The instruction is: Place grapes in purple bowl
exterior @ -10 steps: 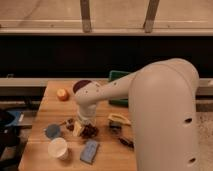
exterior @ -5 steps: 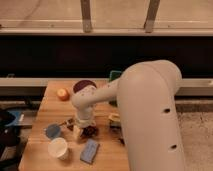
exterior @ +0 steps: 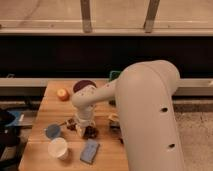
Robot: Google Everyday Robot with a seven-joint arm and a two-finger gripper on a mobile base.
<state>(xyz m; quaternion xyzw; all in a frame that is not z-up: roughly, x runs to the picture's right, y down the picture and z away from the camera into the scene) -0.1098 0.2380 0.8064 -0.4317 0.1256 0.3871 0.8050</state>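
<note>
The grapes (exterior: pixel 91 132) lie on the table (exterior: pixel 42 112), in the middle of its near half, touching the lower right side of the hand (exterior: pixel 80 124). They show as a small, dark reddish-brown clump, almost black in this light, and single berries cannot be made out. Only the part that sticks out past the hand can be seen, so which way the long axis of the bunch runs, and which end points where, cannot be told. What shows looks more like a rounded lump than a stretched-out one.

The hand hangs low over the table at the end of the white arm (exterior: pixel 150 115), which comes in from the right and bends down at a rounded wrist. Whether the hand is clenched on the grapes or released cannot be told; it sits right against them.

The purple bowl (exterior: pixel 84 86) stands at the far edge of the table, behind the wrist and well apart from the grapes. It looks dark and round, and its near rim is partly hidden by the arm.

A small orange fruit (exterior: pixel 62 94) rests just left of the bowl. Nearer the camera, a blue-grey round thing (exterior: pixel 52 131) lies left of the hand, a white cup (exterior: pixel 59 148) stands upright in front of it, and a flat blue block (exterior: pixel 90 150) lies beside the cup, just in front of the grapes.
</note>
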